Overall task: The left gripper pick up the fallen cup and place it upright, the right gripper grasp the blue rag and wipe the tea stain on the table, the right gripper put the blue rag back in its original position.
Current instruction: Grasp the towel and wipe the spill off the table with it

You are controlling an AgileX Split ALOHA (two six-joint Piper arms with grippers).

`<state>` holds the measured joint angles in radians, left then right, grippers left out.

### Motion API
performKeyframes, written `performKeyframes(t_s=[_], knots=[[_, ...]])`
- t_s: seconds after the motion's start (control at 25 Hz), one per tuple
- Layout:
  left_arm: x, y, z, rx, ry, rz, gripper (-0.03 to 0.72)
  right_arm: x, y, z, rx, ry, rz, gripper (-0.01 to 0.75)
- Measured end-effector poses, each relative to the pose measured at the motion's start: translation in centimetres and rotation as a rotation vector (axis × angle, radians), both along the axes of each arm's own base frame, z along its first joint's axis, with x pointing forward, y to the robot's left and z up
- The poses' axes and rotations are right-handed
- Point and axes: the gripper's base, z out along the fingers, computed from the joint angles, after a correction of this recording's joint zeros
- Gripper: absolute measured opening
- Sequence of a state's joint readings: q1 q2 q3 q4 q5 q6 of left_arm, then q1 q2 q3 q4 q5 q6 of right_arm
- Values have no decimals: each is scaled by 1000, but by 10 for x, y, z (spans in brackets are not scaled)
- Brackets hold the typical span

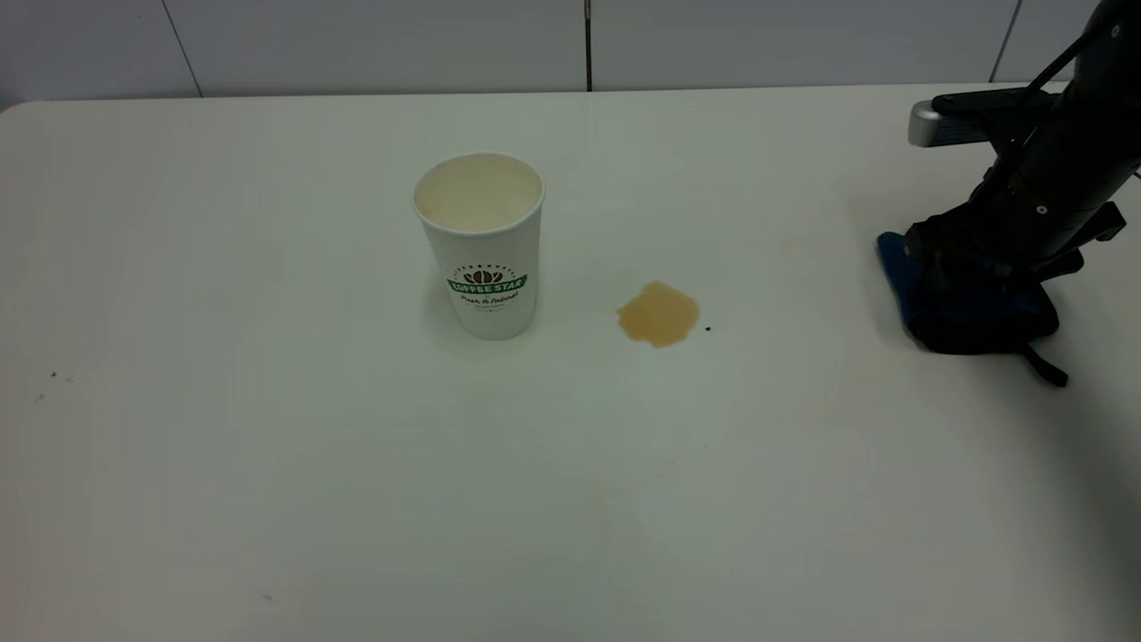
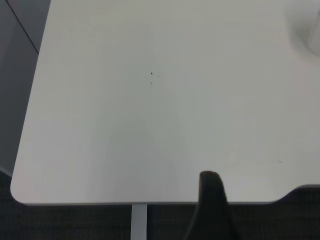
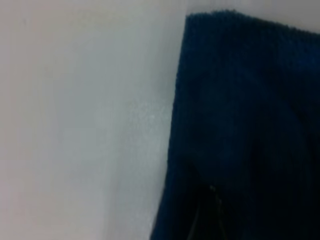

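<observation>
Cup (image 1: 481, 245) stood upright near the middle of the white table (image 1: 223, 446) in the exterior view, its logo facing the camera, so the first step looked finished. Its cream interior appeared empty. Just beside it lay the tea stain (image 1: 659, 313), a light-brown blotch not yet wiped, with a tiny dark speck (image 1: 708, 329) close by. Well apart, at the table's right edge, the right gripper (image 1: 967, 272) pressed down on the blue rag (image 1: 958, 308), whose black loop strap trailed out toward the front edge. Whether its fingers had closed on the cloth could not be told. Wiping and returning the rag seemingly remained.

From the left wrist view, bare tabletop filled the picture, with one dark finger of the left gripper (image 2: 212, 210) showing over the table's edge, holding nothing visible; its opening could not be judged.

From the right wrist view, blue cloth filled one side, resting on the white surface, very close to the camera.
</observation>
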<state>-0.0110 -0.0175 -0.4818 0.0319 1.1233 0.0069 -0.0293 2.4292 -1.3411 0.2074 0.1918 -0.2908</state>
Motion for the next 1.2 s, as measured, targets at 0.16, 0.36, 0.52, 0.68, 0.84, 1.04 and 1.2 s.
performKeyframes(t_s=[0.16,0.36,0.52,0.68,0.84,1.04,1.2], knots=[[0,0,0,0,0,0,585,1,0,0,-7,-17,5,465],[0,0,0,1,0,-1,585,2,10,0,-12,-22,37,87],[0,0,0,1,0,-1,585,5,37,2,-17,-53,100,55],[0,0,0,1,0,-1,585,17,76,12,-13,-109,189,55],[0,0,0,1,0,-1,585,36,108,24,-3,-192,248,55],[0,0,0,1,0,-1,585,53,136,16,11,-206,301,55],[0,0,0,1,0,-1,585,52,173,9,20,-158,391,55]])
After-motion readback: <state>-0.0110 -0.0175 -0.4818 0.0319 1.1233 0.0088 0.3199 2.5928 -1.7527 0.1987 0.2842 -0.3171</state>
